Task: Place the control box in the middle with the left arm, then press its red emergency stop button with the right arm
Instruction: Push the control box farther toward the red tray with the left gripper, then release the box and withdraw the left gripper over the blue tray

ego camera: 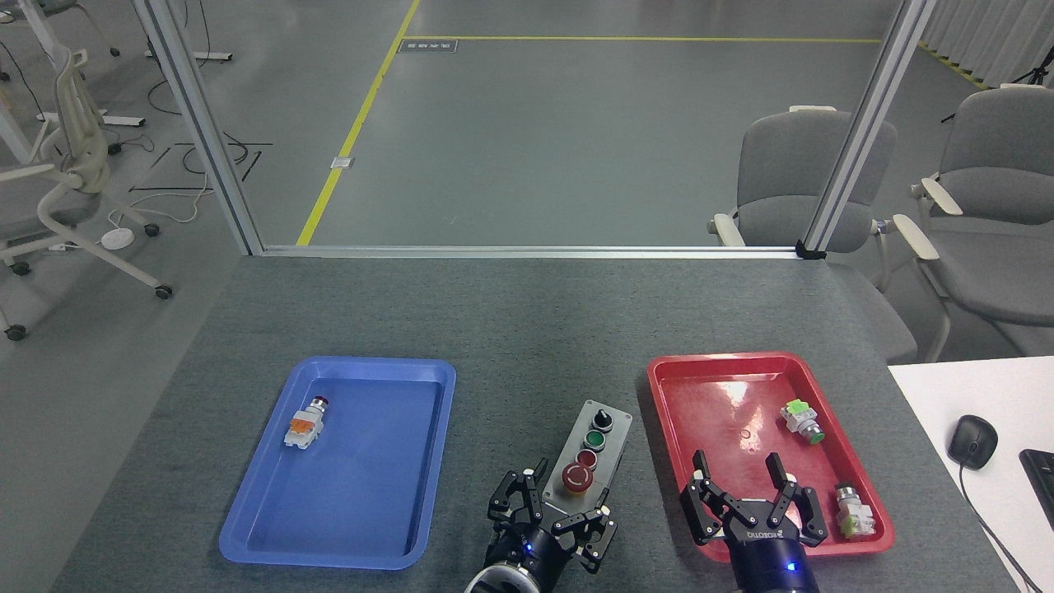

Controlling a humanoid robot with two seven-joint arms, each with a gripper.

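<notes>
The control box (613, 445) is a long light-grey box lying between the two trays, tilted with its far end to the right. Its top carries a black knob, a green button, a small red button and the big red emergency stop button (577, 477) at the near end. My left gripper (566, 496) comes in from the bottom edge and is shut on the box's near end, one finger on each side. Standing open over the near part of the red tray (725, 360), my right gripper (737, 466) holds nothing, to the right of the box.
The blue tray (370, 363) at the left holds a small white-and-orange push-button part (303, 425). Two loose button parts (800, 418) (852, 509) lie in the red tray. At the right, a white desk (922, 387) carries a mouse (972, 441). Chairs stand beyond the table.
</notes>
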